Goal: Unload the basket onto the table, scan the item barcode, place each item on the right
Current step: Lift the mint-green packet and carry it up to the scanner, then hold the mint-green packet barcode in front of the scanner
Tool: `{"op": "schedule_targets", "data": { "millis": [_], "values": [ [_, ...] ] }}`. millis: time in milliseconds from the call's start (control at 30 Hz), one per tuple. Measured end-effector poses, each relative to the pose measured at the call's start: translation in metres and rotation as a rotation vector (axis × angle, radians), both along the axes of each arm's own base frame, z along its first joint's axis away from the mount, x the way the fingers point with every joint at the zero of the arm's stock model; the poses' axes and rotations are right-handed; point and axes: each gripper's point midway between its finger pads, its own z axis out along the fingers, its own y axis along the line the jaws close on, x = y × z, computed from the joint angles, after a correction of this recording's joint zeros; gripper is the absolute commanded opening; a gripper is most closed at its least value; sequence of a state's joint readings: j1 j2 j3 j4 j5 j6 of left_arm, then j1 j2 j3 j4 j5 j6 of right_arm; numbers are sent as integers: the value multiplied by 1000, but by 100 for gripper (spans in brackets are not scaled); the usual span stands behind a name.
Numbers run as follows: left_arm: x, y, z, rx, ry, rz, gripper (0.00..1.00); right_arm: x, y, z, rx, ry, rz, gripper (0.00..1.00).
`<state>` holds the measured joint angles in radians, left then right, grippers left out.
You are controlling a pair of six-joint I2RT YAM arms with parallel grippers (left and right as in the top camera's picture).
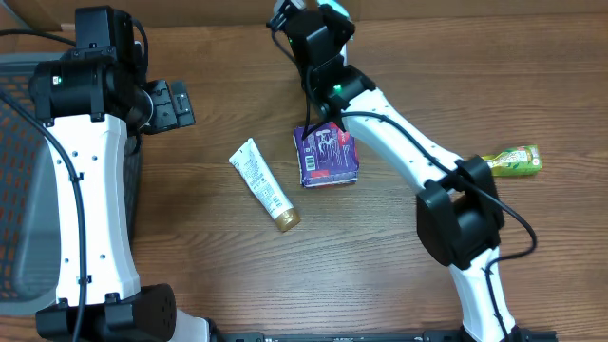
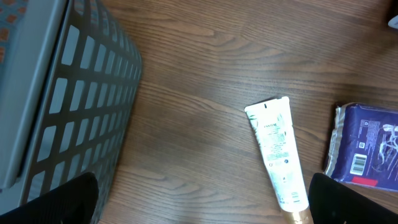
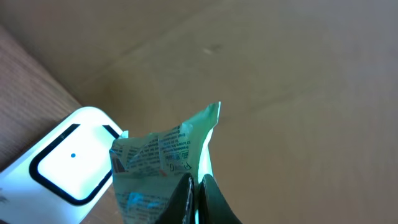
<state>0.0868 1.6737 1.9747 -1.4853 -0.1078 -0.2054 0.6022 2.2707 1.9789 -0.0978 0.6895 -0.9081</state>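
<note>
Right end effector (image 3: pixel 194 186) is seen at the far edge of the table (image 1: pixel 380 266), its fingers pressed together on the lower edge of a small crinkled printed packet (image 3: pixel 158 162). The packet is held upright just beside and above a white scanner (image 3: pixel 65 155) with a blue-lit window, which sits to the packet's left in the wrist view. A green cast is noted on the packet; it is judged to come from the scanner's light, though that cannot be confirmed. No barcode is made out on the visible face, so whether a read is registered cannot be told. The task is judged to be at the presenting step: the item is lifted and brought to the scanner, while confirming the scan and setting the item down are left. Left end effector (image 1: pixel 171 103) is spread wide and empty, held over the left side of the table near a grey basket (image 2: pixel 81 93). A white tube (image 1: pixel 264 185), a purple pack (image 1: pixel 328 157) with its barcode facing up, and a green item (image 1: pixel 513 161) at the right are lying on the table.
</note>
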Motion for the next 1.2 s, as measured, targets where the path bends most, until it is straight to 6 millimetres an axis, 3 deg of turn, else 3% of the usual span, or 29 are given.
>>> {"op": "schedule_targets", "data": {
  "millis": [167,367,833,1033,1133,1200],
  "values": [
    [0,0,0,0,0,0,100,11,12,-17,-96,-19,62,4],
    [0,0,0,0,0,0,99,13,21,-15,-121,-39,111,4],
    [0,0,0,0,0,0,100,13,17,-25,-156,3,119,4],
    [0,0,0,0,0,0,100,0,20,-50,-156,109,129,4],
    [0,0,0,1,0,0,100,-19,26,-71,-142,226,159,4],
    [0,0,0,0,-1,0,99,-34,29,-74,-107,296,181,4]
  ]
}}
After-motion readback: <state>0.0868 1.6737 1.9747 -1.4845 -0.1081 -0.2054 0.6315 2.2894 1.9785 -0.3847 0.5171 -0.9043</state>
